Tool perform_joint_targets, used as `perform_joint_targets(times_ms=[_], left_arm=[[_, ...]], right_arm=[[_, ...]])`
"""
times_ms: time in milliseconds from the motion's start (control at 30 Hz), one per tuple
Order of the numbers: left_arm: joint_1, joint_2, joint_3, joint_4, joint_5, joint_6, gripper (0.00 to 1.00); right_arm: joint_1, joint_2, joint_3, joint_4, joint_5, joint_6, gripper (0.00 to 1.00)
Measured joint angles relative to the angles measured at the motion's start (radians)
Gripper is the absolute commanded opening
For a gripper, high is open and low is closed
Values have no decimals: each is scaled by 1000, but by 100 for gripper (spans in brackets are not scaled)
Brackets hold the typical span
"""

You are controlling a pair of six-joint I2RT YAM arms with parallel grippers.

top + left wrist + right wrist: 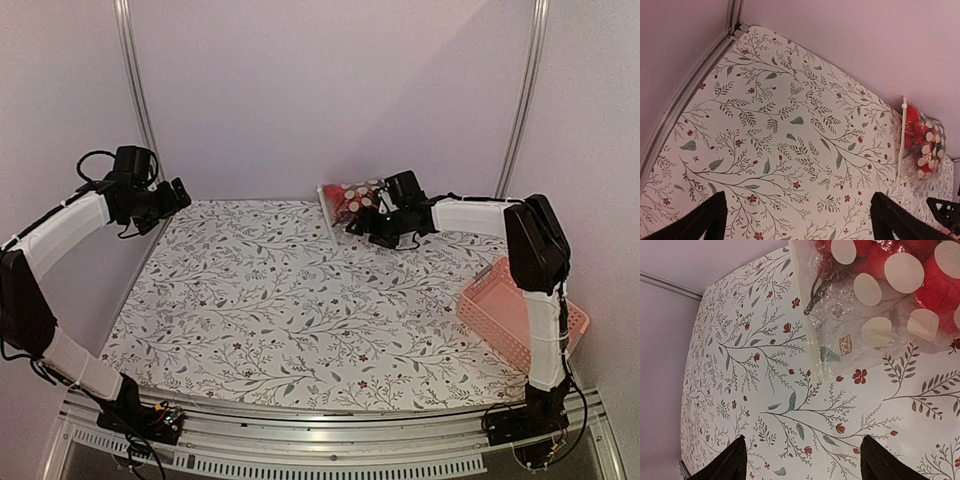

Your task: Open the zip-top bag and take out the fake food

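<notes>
Right claw: fingers spread wide, nothing between them but tablecloth. The zip-top bag sits just past it, filling the upper right of the right wrist view. In the top view the bag is at centre frame, at the table's far edge. Fake food is bunched inside, red lumps, rest too blurred to sort.

Left claw: also wide and empty, upper left of the top view, well apart from the bag.

My read: thin crinkly film, light, soft, slippery. It'll slide on the cloth and crumple if I push it. Best hold is the pale strip along the bag's left edge, which looks like the zip. One claw per lip, pinching flat film clear of the lumps. Pink basket at right isn't involved.
</notes>
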Motion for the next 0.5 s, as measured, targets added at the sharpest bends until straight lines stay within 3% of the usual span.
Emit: perform_joint_targets(times_ms=[500], left_arm=[[0, -24, -5, -5, -95, -30, 100]], right_arm=[[-3, 151, 3, 167, 53, 188, 63]])
